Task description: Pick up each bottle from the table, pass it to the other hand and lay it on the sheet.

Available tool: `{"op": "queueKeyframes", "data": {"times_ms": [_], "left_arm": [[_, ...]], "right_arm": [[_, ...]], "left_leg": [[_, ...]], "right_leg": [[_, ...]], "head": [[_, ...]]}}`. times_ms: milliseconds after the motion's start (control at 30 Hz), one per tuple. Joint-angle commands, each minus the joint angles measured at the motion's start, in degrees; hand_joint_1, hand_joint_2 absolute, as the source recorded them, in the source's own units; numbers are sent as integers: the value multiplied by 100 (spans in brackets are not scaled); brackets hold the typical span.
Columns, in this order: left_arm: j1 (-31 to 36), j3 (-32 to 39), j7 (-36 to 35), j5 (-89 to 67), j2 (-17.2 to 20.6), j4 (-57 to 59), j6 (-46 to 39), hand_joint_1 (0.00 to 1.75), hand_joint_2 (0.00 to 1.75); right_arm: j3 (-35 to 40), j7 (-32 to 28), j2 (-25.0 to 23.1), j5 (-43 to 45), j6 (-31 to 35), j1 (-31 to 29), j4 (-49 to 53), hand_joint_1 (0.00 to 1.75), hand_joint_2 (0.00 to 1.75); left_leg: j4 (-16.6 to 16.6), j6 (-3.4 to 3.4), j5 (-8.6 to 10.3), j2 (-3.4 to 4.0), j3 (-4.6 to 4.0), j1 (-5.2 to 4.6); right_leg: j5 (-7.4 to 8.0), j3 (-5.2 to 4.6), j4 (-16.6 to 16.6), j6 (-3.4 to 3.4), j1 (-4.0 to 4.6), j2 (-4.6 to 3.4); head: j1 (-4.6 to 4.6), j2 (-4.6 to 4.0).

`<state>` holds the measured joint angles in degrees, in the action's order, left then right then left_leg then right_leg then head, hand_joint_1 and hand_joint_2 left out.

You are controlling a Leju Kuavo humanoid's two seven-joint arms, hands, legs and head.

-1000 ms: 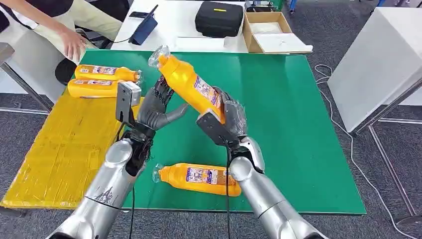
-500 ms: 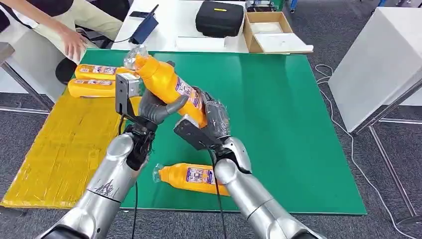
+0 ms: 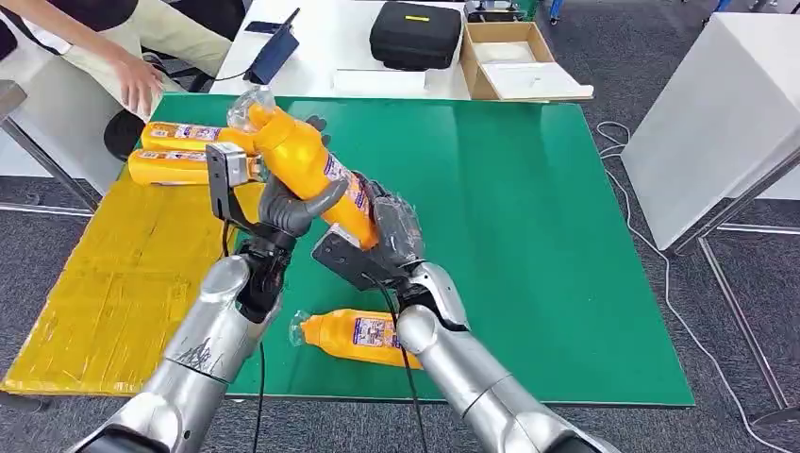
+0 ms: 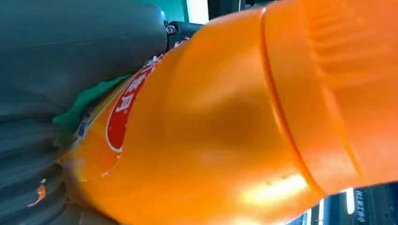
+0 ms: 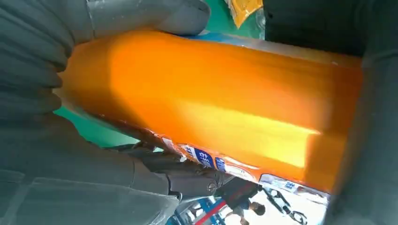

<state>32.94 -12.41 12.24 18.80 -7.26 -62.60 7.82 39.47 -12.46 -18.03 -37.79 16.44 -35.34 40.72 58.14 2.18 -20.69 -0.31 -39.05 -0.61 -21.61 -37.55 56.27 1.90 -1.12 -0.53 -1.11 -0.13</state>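
Held bottle (image 3: 307,170): orange, tilted, cap end raised toward the sheet; it is gripped above the table by the right hand only. In the left wrist view (image 4: 225,122) a red label patch is seen; in the right wrist view (image 5: 211,112) a blue-printed label edge is seen.
Left hand (image 3: 288,203): fingers are spread open behind the upper body of the held bottle, thumb laid across its front. Grey thumb is seen against the bottle in the left wrist view (image 4: 70,56).
Right hand (image 3: 382,231): fingers are closed on the lower end of the held bottle, on the side away from the sheet. It is seen clasped about the bottle in the right wrist view (image 5: 56,93).
Sheet (image 3: 123,283): yellow, laid over the table's left edge.
Sheet bottles (image 3: 184,151): two are laid side by side at the far end of the sheet.
Spare bottle (image 3: 373,337): lying flat on the table, near its front edge, well apart from the sheet.
Table (image 3: 566,236): green top.
Person's hand (image 3: 141,85): held just beyond the far end of the sheet.
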Motion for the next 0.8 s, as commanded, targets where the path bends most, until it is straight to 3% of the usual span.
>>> {"op": "queueKeyframes", "data": {"times_ms": [33, 67, 200, 233, 400, 467, 567, 800], "left_arm": [[508, 54, 4, 115, -14, 302, -148, 164, 175], [485, 60, 5, 114, -12, 266, -166, 175, 175], [322, 55, 94, 62, -13, 92, -258, 175, 175], [250, 37, 211, -51, -24, 0, -342, 175, 175], [213, 35, 235, -78, -44, -45, -363, 175, 175], [213, 35, 235, -78, -44, -45, -363, 175, 175], [172, 67, 241, -101, -54, -124, -385, 175, 175], [-165, 331, 323, -232, 64, -439, -493, 175, 175]], "right_arm": [[1258, -93, -137, 104, -405, -16, -484, 175, 175], [1287, -84, -133, 145, -392, -24, -487, 175, 175], [1358, -85, -127, 249, -322, -11, -514, 175, 175], [1357, -100, -135, 273, -288, 23, -528, 175, 175], [1355, -103, -146, 279, -258, 60, -528, 175, 175], [1355, -103, -146, 279, -258, 60, -528, 175, 175], [1325, -100, -154, 296, -239, 86, -501, 175, 175], [1033, -257, 81, 477, -161, 252, -174, 175, 175]], "left_leg": [[1, -25, -20, -3, 41, 8], [0, -20, -14, -3, 30, 7], [-1, -14, -8, -2, 19, 7], [-4, -32, -29, -3, 67, 8], [-1, -14, -9, -6, 18, 8], [-1, -30, -26, -11, 60, 8], [0, -17, -9, -10, 20, 9], [-5, -22, -16, -8, 41, 8]], "right_leg": [[-19, 43, -1, -19, 9, 10], [-14, 32, -2, -15, 8, 9], [-8, 21, -5, -11, 7, 6], [-28, 69, -7, -24, 9, 13], [-9, 22, -4, -11, 8, 10], [-29, 63, -4, -23, 9, 20], [-11, 24, -3, -13, 9, 15], [-18, 43, -8, -16, 8, 17]], "head": [[0, 0], [0, 0], [0, 0], [0, 0], [0, 0], [0, 0], [0, 0], [0, 0]]}}
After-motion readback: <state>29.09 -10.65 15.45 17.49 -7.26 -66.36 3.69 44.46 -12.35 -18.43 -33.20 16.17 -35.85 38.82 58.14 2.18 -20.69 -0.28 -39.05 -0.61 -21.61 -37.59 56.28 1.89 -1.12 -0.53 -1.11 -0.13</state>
